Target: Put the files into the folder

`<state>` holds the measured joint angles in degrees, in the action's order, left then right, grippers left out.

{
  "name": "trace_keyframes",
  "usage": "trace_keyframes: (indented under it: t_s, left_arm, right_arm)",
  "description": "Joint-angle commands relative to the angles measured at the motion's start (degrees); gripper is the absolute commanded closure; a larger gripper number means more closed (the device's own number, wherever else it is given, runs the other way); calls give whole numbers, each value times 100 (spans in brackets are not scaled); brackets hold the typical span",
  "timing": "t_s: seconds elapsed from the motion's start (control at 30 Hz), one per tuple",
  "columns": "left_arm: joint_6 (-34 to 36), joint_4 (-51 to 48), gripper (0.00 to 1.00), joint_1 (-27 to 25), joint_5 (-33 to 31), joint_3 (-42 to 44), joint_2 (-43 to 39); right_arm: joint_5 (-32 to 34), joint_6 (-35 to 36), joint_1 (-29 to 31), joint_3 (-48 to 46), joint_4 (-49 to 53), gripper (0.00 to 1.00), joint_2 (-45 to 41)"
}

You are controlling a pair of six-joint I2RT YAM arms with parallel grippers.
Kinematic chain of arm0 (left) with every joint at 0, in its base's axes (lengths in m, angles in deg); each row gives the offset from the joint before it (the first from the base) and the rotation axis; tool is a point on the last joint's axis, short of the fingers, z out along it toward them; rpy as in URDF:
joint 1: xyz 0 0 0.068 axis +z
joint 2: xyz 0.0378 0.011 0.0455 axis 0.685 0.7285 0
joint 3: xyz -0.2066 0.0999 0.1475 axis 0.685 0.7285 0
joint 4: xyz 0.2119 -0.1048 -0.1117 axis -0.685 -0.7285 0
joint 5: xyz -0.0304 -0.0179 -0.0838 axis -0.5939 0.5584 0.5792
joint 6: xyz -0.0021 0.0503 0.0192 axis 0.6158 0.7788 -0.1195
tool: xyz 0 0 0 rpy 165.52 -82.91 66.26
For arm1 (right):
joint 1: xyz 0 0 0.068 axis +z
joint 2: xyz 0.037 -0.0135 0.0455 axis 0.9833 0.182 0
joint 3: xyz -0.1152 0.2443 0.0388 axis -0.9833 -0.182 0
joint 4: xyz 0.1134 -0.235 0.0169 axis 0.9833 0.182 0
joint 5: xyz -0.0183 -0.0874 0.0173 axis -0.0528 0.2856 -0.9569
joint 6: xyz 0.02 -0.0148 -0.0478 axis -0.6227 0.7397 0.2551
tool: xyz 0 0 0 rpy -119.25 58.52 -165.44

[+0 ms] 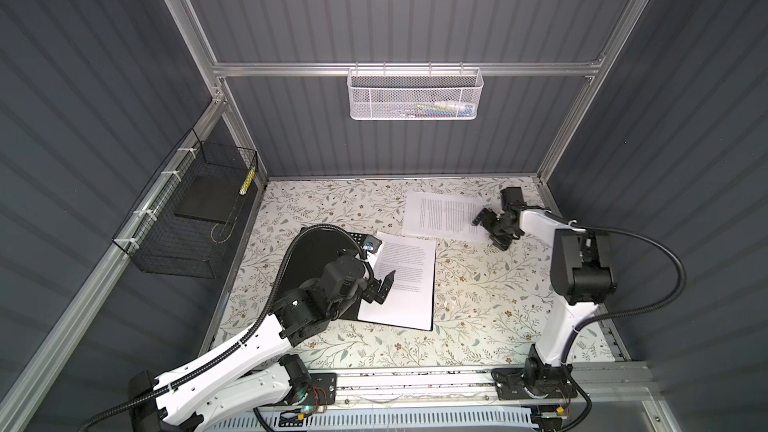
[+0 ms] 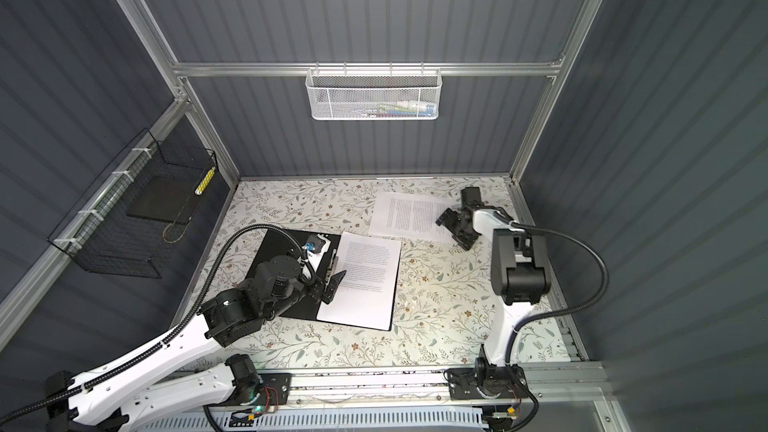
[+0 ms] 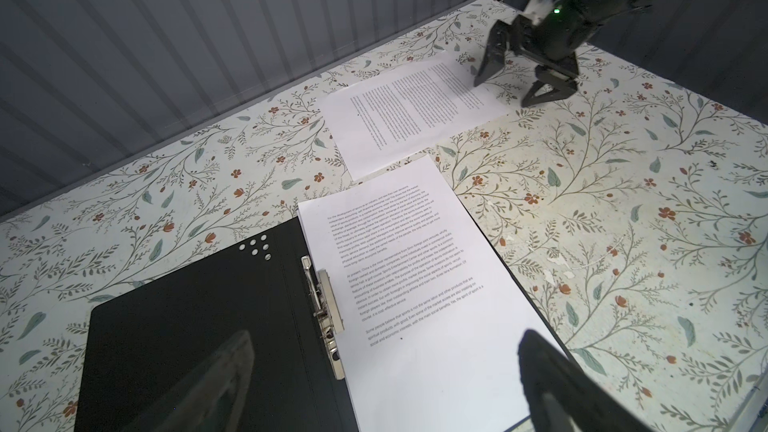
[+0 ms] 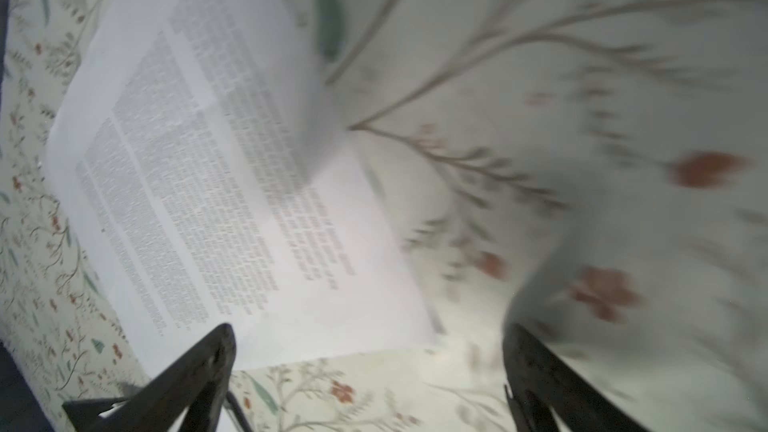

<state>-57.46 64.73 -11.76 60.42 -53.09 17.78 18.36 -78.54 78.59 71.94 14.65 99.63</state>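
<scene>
Right gripper [image 1: 490, 231], jaws spread and empty, hovers at the edge of a loose white printed paper sheet [image 1: 440, 216] lying flat just below it, mid pick-up; thin black-lined folder [image 3: 187, 317], open and bearing another sheet [image 3: 415, 284], lies under the unclenched left gripper [image 1: 382, 288]; next, seemingly, pinching up that floppy edge.

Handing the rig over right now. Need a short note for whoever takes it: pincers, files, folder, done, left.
Left pincer: open, empty, over the filed sheet.
Right pincer: open, empty, at the edge of the loose files.
Folder: open flat, black inside up.
Done: filed sheet lies on the folder's right half beside the clip; cannot tell if clamped.
Left: loose files lie outside, back right; bring them in, then probably close the cover.
</scene>
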Motion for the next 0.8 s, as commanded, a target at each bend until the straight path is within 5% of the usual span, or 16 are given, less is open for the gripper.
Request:
trace_keyframes:
  t_s: [0.0,0.2,0.53,0.77]
  left_arm:
    - [-62,-5,0,41,73,-324,147]
    - [-105,26,0,40,273,-465,517]
    - [-29,79,0,42,209,-196,515]
    - [81,68,0,42,143,-130,362]
  right_arm:
    - [550,118,-178,-500,-125,1,-777]
    - [249,674,315,-112,35,1,-979]
    - [339,688,1415,2641,1346,1,1331]
    - [217,494,1638,3268,1453,1,2030]
